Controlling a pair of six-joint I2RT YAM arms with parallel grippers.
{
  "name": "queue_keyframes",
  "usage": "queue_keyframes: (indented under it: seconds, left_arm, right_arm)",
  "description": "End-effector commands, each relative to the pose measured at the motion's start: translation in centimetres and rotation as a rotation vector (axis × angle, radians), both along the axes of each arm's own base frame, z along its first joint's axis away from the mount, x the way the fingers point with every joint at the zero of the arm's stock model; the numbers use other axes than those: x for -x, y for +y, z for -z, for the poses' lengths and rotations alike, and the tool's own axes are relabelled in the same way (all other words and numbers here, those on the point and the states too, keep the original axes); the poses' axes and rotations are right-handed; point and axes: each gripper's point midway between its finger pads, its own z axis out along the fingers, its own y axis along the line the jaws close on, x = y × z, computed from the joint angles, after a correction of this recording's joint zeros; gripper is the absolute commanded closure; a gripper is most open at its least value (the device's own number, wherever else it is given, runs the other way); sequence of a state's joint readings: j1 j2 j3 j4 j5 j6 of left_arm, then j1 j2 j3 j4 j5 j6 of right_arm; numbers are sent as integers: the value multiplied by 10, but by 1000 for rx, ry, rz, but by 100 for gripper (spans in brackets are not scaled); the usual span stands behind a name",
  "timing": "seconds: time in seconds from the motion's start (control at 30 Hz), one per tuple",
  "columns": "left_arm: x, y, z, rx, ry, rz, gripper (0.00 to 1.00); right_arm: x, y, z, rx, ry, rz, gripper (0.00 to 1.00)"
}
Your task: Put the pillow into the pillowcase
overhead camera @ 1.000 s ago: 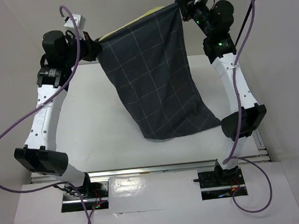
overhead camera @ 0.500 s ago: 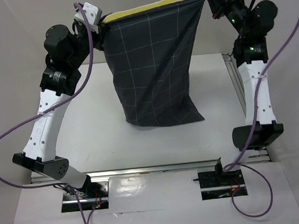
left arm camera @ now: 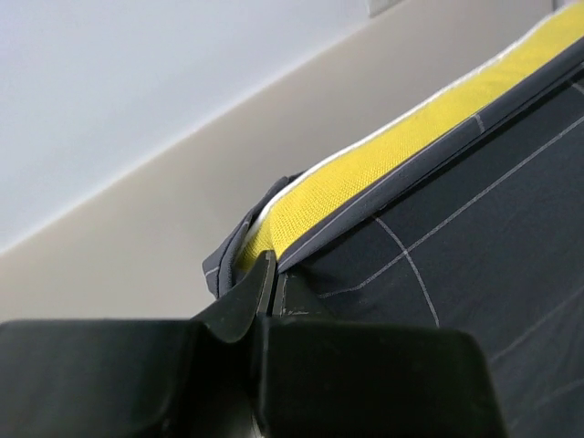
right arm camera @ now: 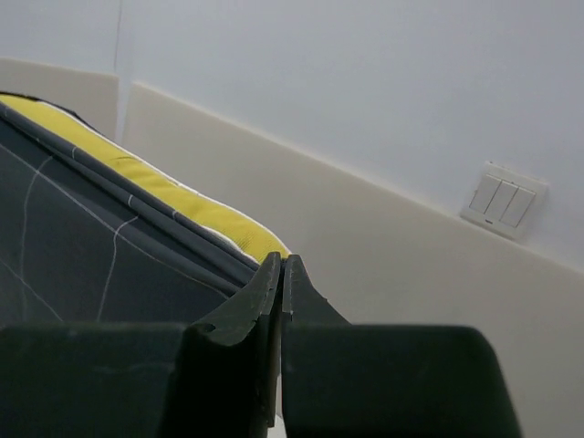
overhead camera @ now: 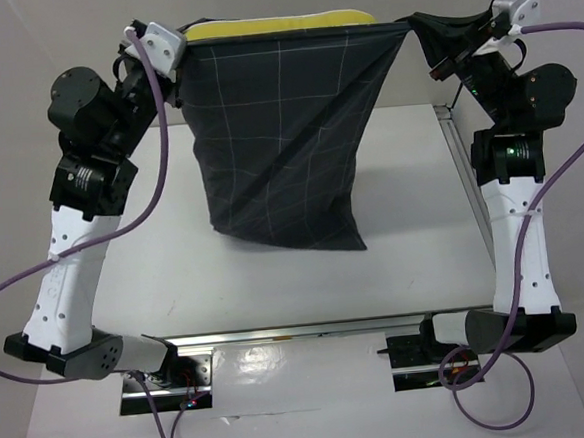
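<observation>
The large dark charcoal-grey fabric pillowcase with a thin pale windowpane check hangs in the air between the two arms. Its top hem is stretched taut and nearly level above the far side of the white table. The left gripper pinches the top left corner of the pillowcase. In the left wrist view its black fingers are pressed together on a fold of the dark cloth, with no gap between them. The right gripper grips the top right corner in the same way, and in the right wrist view its two fingertips meet on the hem with only a thin line between them.

The soft white padded pillow with a yellow band along its edge sits inside the pillowcase. Only the yellow band shows, as a long strip just above the stretched hem, with a thin white line of pillow behind it in the wrist views.

The body of the pillowcase drops from the hem as a tapering bag, wider at the top than at the bottom. A diagonal crease runs from the right corner down toward the left. Its lower edge hangs over the middle of the table, and whether it touches the surface cannot be told.

Purple cables loop from both wrists toward the arm bases at the near edge. A white wall switch plate shows on the pale wall behind the right gripper
</observation>
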State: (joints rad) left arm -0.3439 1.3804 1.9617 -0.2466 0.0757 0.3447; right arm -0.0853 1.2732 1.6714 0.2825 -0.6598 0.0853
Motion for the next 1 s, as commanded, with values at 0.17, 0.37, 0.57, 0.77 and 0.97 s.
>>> queue_keyframes:
  seconds: [0.17, 0.37, 0.57, 0.77, 0.97]
  left_arm:
    - [115, 100, -129, 108, -490, -289, 100]
    - [83, 115, -114, 194, -311, -380, 100]
    - [115, 117, -122, 216, -420, -345, 100]
    - [133, 116, -125, 258, -384, -302, 100]
    - [68, 100, -62, 215, -190, -309, 100]
  right_arm:
    - [82, -72, -102, -102, -419, 373, 100]
    - [58, -75, -82, -178, -270, 329, 100]
    - [93, -47, -93, -115, -350, 208, 100]
    - [124, -27, -98, -82, -368, 121, 100]
    - [34, -51, -29, -148, -72, 165, 100]
